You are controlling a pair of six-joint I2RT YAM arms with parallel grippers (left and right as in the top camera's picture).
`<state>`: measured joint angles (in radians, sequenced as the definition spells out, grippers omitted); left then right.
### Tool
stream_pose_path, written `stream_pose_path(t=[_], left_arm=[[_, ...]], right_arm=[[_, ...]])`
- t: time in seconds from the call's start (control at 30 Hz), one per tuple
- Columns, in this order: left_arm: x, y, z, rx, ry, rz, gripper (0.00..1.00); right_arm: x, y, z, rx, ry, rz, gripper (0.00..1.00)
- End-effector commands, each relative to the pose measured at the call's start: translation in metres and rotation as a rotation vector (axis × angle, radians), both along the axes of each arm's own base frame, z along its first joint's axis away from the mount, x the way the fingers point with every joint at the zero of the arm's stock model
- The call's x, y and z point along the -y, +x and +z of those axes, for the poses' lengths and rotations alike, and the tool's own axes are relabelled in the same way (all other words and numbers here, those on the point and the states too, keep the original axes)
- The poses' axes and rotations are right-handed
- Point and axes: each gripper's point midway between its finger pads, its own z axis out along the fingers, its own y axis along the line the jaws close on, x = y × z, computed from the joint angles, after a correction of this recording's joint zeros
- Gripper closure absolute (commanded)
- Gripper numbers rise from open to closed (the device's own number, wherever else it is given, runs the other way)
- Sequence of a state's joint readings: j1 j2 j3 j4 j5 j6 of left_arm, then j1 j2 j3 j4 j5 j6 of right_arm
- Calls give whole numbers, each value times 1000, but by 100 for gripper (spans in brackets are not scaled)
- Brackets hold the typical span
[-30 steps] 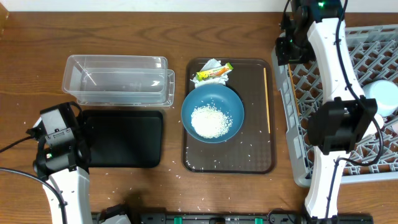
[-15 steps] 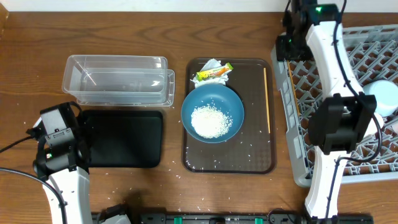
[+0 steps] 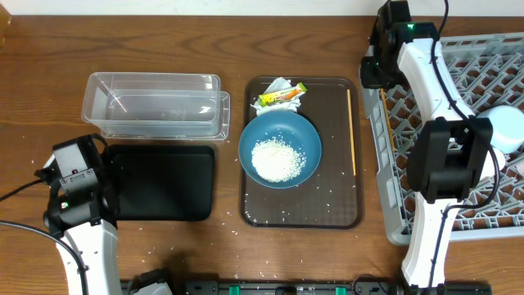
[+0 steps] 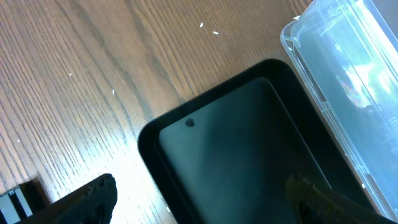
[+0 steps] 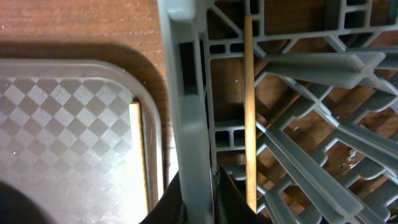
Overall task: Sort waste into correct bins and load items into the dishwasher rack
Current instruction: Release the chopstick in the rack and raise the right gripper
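The large dark-blue bowl (image 3: 280,149) holds white rice (image 3: 278,160) on the brown serving tray (image 3: 336,205). A crumpled tissue (image 3: 277,85) and a yellow-green wrapper (image 3: 281,96) lie behind it. One chopstick (image 3: 351,131) lies along the tray's right side. Another chopstick (image 5: 249,106) rests inside the grey dishwasher rack (image 3: 483,74). My right gripper (image 5: 199,183) is shut on the rack's left wall (image 5: 186,93), one finger on each side. My left gripper (image 4: 202,199) hangs open over the black tray (image 4: 249,155), holding nothing.
The clear tub (image 3: 155,105) stands behind the black tray (image 3: 164,182). A pale round vessel (image 3: 506,129) sits in the rack at the right, partly hidden by my right arm. Loose rice grains are scattered on the brown tray and the wood near the front edge.
My right gripper's jaws have closed onto the rack's left wall, and the right arm has shifted slightly. The left arm has not moved.
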<state>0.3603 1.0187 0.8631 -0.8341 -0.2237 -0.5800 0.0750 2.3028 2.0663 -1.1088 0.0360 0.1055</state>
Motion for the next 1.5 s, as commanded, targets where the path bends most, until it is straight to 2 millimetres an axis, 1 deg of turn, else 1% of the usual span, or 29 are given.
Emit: stream_pose_path(t=[0.0, 0.23, 0.4, 0.47, 0.57, 0.6, 0.63, 0.7, 0.77, 0.87, 0.9, 0.97, 1.1, 1.2, 1.3, 1.47], left_arm=[[-3, 0, 7, 18, 11, 18, 10], [-3, 0, 7, 18, 11, 18, 11], [-3, 0, 7, 18, 11, 18, 11], [-3, 0, 7, 18, 11, 18, 11], [-3, 0, 7, 18, 11, 18, 11], [-3, 0, 7, 18, 11, 18, 11], [-3, 0, 7, 18, 11, 18, 10], [-3, 0, 7, 18, 11, 18, 11], [-3, 0, 7, 18, 11, 18, 11], [-3, 0, 7, 18, 11, 18, 10], [-3, 0, 7, 18, 11, 18, 11], [-3, 0, 7, 18, 11, 18, 10], [-3, 0, 7, 18, 11, 18, 10], [-3, 0, 7, 18, 11, 18, 10], [-3, 0, 7, 18, 11, 18, 11], [-3, 0, 7, 18, 11, 18, 11]], right_arm=[[35, 5, 10, 37, -49, -126, 93], [56, 4, 10, 37, -48, -164, 97], [59, 4, 10, 36, -50, -152, 95], [56, 4, 9, 33, -41, -120, 87], [54, 4, 10, 33, -34, -112, 70], [54, 5, 10, 34, -33, -112, 62], [51, 5, 11, 37, -26, -108, 59], [46, 6, 14, 40, -3, -89, 60], [38, 7, 18, 50, 34, -48, 63], [33, 8, 27, 71, 62, -20, 74], [32, 9, 30, 78, 62, -12, 75], [32, 10, 33, 88, 60, 2, 82], [25, 10, 34, 91, 70, 75, 88], [25, 10, 33, 90, 66, 92, 90], [23, 9, 33, 91, 58, 157, 90], [23, 9, 33, 92, 45, 205, 90]])
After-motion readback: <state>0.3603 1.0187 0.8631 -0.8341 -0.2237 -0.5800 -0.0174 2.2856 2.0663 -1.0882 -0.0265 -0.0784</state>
